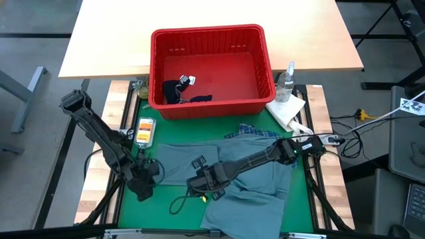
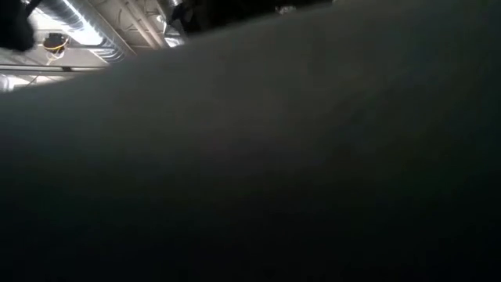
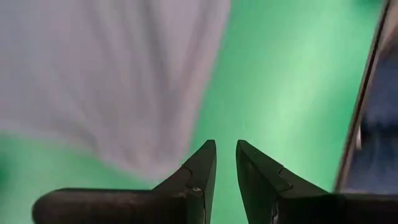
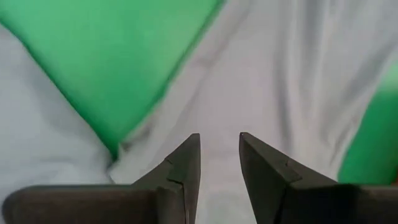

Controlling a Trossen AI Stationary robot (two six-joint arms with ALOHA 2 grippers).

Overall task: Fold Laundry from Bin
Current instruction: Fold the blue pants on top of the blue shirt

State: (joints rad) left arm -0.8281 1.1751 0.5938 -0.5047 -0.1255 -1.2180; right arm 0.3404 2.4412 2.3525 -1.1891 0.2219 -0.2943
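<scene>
- on the green mat (image 1: 133, 212) at the near side of the tabletop, a large grey-blue garment (image 1: 246, 199) lies spread out, with part of it reaching toward the left edge of the mat.
- just behind it, a blue-white plaid shirt (image 1: 255, 133) peeks out from under the grey-blue cloth, near the red bin (image 1: 211, 106).
- the bin stands at the far middle of the tabletop; inside, a dark navy garment (image 1: 176, 91) lies in its left part.
- the left gripper (image 1: 143, 189) hangs low at the left edge of the grey-blue garment; its fingers (image 3: 202, 168) stand a little apart with nothing between them, over bare mat just beside the cloth.
- the right gripper (image 1: 202, 184) is over the middle of the grey-blue garment; its fingers (image 4: 186, 162) are a little apart, cloth below them, nothing clamped.
- a white paper towel (image 1: 287, 111) and a clear bottle (image 1: 287, 83) sit right of the bin.
- the low view is blocked by dark cloth.
</scene>
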